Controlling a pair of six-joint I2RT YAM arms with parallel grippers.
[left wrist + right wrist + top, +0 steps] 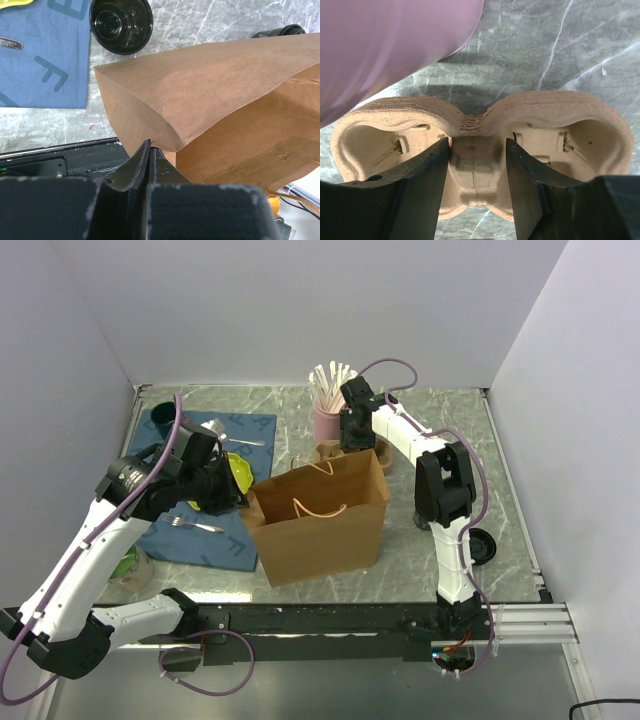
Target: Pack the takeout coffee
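A brown paper bag point(320, 520) stands open in the middle of the table. My left gripper point(240, 502) is shut on the bag's left rim, and the pinched paper edge shows at its fingertips in the left wrist view point(150, 146). A pulp cup carrier point(333, 452) lies behind the bag, next to a pink cup point(327, 422) of wooden stirrers. My right gripper point(350, 438) is lowered onto the carrier. In the right wrist view its jaws stand open, one in each cup well, astride the carrier's middle ridge point(477, 165). No coffee cup shows.
A blue mat point(215, 480) at the left holds a fork, a yellow-green plate point(238, 472) and a dark green cup point(162, 418). A black bowl point(121, 24) sits near the bag. A black lid point(481, 545) lies at the right by the right arm's base.
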